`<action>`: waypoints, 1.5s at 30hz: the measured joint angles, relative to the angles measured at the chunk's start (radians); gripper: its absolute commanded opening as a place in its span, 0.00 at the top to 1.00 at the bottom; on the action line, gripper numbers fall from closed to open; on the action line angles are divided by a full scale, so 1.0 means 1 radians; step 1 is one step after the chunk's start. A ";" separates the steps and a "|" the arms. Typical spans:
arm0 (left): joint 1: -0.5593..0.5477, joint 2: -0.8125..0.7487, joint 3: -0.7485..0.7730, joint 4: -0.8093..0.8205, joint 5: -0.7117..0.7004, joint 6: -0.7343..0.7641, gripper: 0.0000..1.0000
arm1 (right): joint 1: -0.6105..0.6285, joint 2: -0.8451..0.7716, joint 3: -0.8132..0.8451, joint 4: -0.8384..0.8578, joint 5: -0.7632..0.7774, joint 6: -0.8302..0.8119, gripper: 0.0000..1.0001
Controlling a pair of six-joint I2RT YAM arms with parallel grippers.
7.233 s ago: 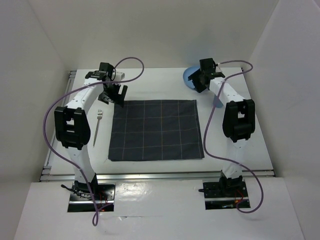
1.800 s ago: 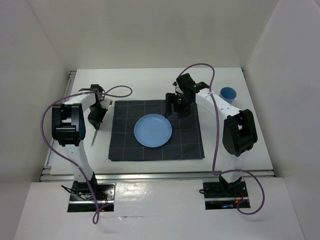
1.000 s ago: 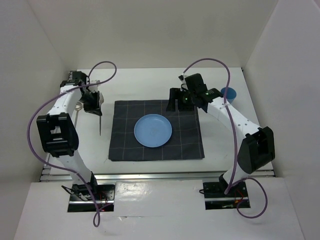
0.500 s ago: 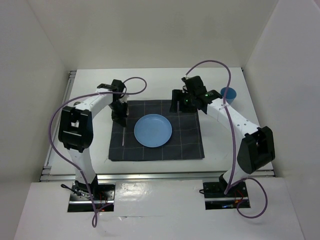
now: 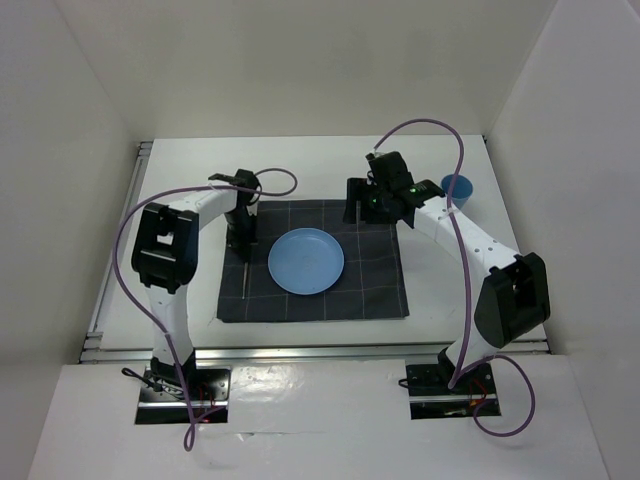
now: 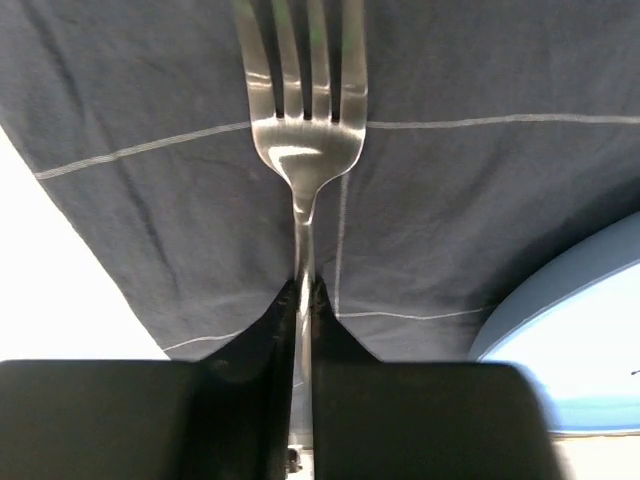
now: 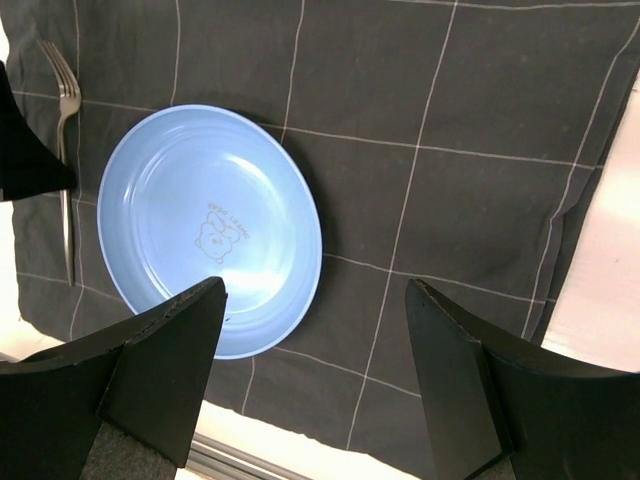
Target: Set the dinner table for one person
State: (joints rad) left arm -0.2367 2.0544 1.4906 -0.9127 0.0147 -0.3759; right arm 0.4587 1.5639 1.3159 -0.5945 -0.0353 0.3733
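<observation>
- White-walled enclosure; flat white rectangular dinner table (image 5: 450, 300) with aluminium rails lies beneath both claws.
- Left gripper (image 5: 241, 243), clamped on a silver metal fork (image 6: 303, 150), over the dark grey checked cloth placemat (image 5: 375, 290).
- Round blue plate (image 5: 306, 261) sits mid-placemat.
- Right gripper (image 7: 315, 290), fingers apart, above the placemat's far edge.

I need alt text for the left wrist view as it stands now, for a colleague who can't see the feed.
The left gripper is shut on a metal fork by its handle, tines pointing away from the camera, over the dark checked placemat. The rim of a blue plate shows at lower right, and bare white table at left.
</observation>
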 measured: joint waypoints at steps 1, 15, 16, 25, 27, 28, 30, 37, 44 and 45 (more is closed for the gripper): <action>-0.005 0.000 0.000 0.000 -0.003 0.003 0.82 | 0.000 0.000 0.000 0.000 0.003 0.000 0.19; -0.016 0.005 0.005 -0.005 -0.010 0.032 0.38 | 0.000 0.000 0.001 0.000 0.017 -0.001 0.17; -0.016 0.005 0.010 -0.013 -0.014 0.033 0.40 | 0.000 0.000 0.001 0.000 0.018 -0.001 0.17; 0.059 -0.190 -0.013 0.170 -0.190 0.246 0.04 | 0.000 0.000 0.000 -0.001 -0.011 -0.008 0.17; 0.121 -0.266 -0.040 0.227 -0.212 0.305 0.02 | 0.000 0.000 0.000 -0.001 -0.020 -0.012 0.17; 0.164 -0.286 -0.036 0.250 -0.216 0.330 0.01 | 0.000 0.000 0.001 -0.001 -0.026 -0.013 0.17; 0.257 -0.284 0.000 0.272 -0.204 0.375 0.01 | 0.000 0.000 0.001 -0.001 -0.040 -0.015 0.17; 0.472 -0.065 0.165 0.233 -0.133 0.459 0.21 | 0.000 0.013 0.028 0.013 -0.112 -0.011 0.20; 0.513 0.060 0.166 0.188 -0.123 0.483 0.15 | 0.000 0.064 0.045 0.019 -0.159 0.003 0.20; 0.515 0.067 0.169 0.185 -0.123 0.483 0.15 | 0.000 0.069 0.046 0.019 -0.164 0.003 0.20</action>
State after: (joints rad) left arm 0.2783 2.1212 1.6600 -0.7273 -0.1085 0.1066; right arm 0.4587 1.6333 1.3621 -0.5751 -0.1997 0.3767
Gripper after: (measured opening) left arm 0.848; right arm 0.801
